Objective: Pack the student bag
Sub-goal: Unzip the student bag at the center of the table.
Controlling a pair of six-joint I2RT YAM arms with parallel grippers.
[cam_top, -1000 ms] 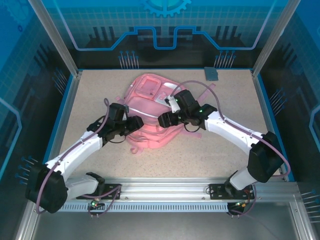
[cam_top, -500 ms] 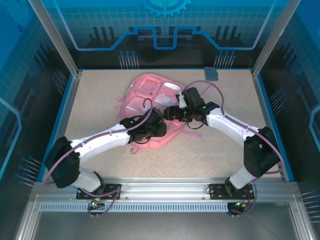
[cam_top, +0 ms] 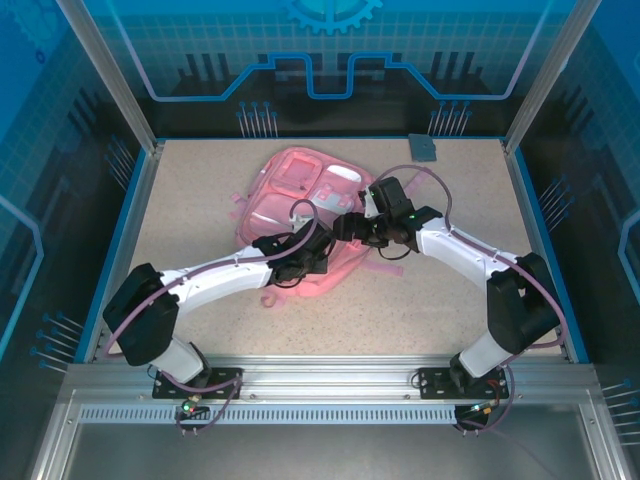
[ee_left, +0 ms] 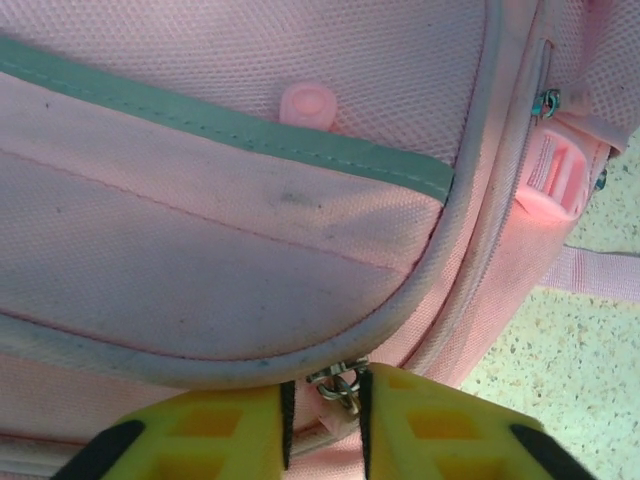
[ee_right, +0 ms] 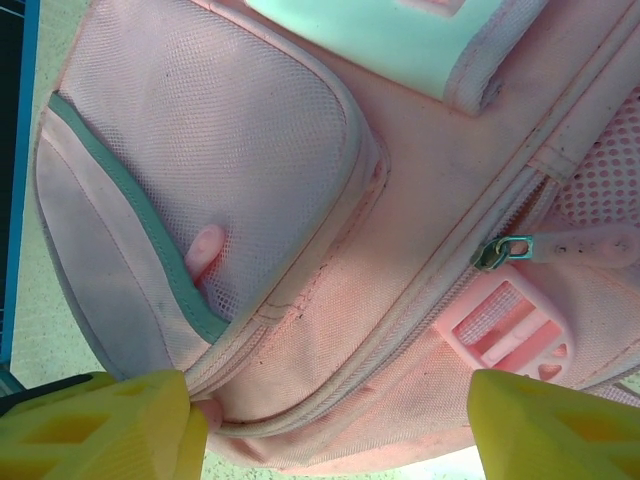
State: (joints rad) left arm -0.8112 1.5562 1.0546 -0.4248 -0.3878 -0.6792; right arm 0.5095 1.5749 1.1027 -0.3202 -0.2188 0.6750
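Observation:
The student bag [cam_top: 290, 195], a soft pink backpack, lies flat in the middle of the table. My left gripper [cam_top: 318, 262] rests on its near right part. In the left wrist view its yellow fingers [ee_left: 210, 435] stand narrow around a metal zip pull [ee_left: 340, 385] with a pink tab, beneath the rim of a front pocket [ee_left: 200, 270]. My right gripper [cam_top: 350, 228] hovers over the bag's right side. In its own wrist view the right gripper [ee_right: 335, 430] is open wide across the bag's edge, a second zip pull [ee_right: 500, 250] and a pink buckle [ee_right: 505, 335] lying ahead of it.
A small grey flat object [cam_top: 424, 147] lies at the back right of the table. Pink straps [cam_top: 385, 270] trail from the bag toward the right. Blue rails [cam_top: 115, 260] and metal posts border the table, with speckled tabletop [cam_top: 200, 320] bare at the front.
My left arm has swung right across the bag and its jaws have narrowed onto the zip pull. The right gripper has shifted slightly right and down.

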